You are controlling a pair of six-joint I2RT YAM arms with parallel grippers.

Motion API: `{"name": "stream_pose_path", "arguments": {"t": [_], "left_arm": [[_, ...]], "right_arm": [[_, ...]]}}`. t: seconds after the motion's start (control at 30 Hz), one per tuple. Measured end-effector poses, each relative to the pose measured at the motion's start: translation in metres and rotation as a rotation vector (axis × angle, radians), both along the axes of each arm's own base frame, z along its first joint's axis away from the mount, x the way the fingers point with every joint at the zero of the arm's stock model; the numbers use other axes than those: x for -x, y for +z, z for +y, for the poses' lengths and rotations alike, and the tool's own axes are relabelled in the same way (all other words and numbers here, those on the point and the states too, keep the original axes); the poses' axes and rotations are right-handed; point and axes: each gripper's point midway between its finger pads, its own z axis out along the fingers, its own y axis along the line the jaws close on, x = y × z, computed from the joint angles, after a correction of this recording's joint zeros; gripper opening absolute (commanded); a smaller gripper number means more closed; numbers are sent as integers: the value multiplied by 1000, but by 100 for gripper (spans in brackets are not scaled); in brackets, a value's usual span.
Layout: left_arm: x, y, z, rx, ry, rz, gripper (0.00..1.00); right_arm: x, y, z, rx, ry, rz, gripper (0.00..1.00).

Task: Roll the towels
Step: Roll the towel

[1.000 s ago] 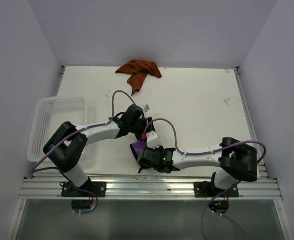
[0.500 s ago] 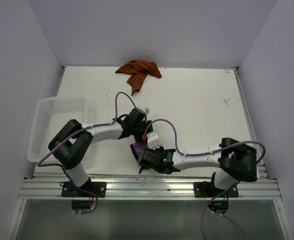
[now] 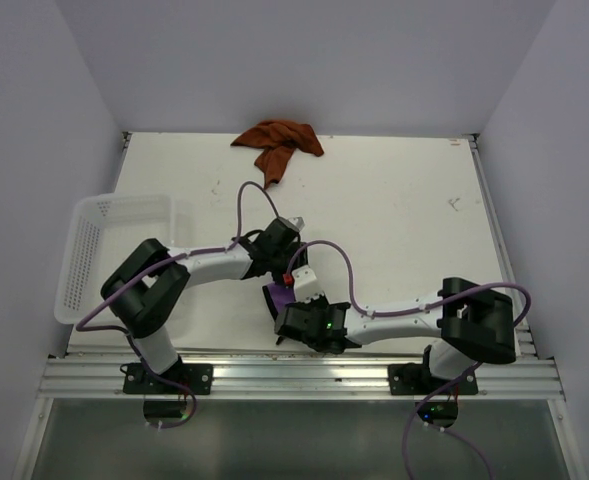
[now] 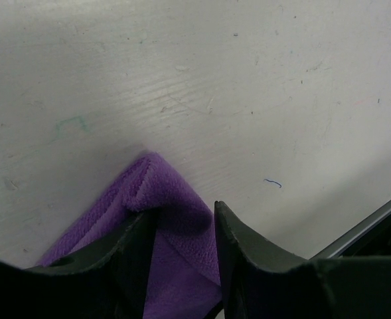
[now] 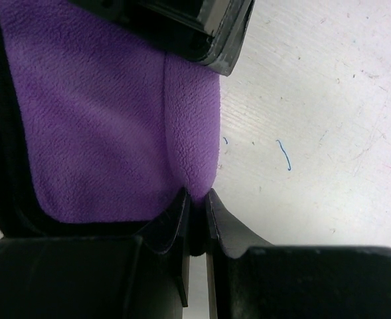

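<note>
Two towels were on the table (image 3: 404,220), and only one was being worked. At far left the white basket (image 3: 114,245) overhung the table edge, not involved.

The left gripper (image 4: 184,219) was down at the near-middle of the table, straddling a raised fold of the purple towel (image 4: 152,179). Its jaws stood partway apart with cloth filling the gap. Couldn't tell if it was actually pinching or just astride the fold.

The purple towel lay bunched and partly folded between the two wrists, close to the near edge, with its dark edging (image 5: 2,166) showing along one side. The orange towel (image 3: 279,145) was crumpled at the far edge, well apart from both arms and untouched.

Just right of the fold, the right gripper (image 5: 196,196) was nearly closed, nipping a thin edge of the purple towel, with the left finger visible just above it.

Step, as I judged it: early in rolling the purple towel, both arms taking hold of one folded edge, with no real roll formed yet. The orange towel hadn't been started, so the task was well under halfway.

The next move probably called for the left jaws to firm up on the fold. Then both grippers would turn the edge over together and keep it level, so the roll didn't skew or slip out of the thin right pinch.
</note>
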Motion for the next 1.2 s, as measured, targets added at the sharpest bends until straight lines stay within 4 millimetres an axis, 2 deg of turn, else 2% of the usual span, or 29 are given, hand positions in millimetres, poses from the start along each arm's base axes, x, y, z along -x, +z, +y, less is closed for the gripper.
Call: {"name": "stream_pose_path", "arguments": {"t": [0.27, 0.3, 0.37, 0.4, 0.43, 0.7, 0.83, 1.2], "left_arm": [[-2, -5, -4, -33, -12, -15, 42], [-3, -5, -5, -33, -11, -16, 32], [-4, -8, -5, -43, -7, -19, 20], [-5, -9, -6, -46, -7, -20, 4], [-6, -10, -6, -47, -7, -22, 0], [-6, -9, -11, -35, 7, -36, 0], [-3, -8, -7, 28, 55, -72, 0], [12, -3, 22, 203, 175, -157, 0]], "right_arm": [[3, -2, 3, 48, 4, -50, 0], [3, -2, 3, 54, 5, -55, 0], [4, -2, 3, 57, 4, -59, 0], [4, -2, 3, 58, 4, -62, 0], [3, -1, 3, 59, 3, -66, 0], [2, 1, 0, 74, -2, -86, 0], [3, 6, 0, 95, 5, -101, 0], [18, 7, 17, 248, 103, -176, 0]]}}
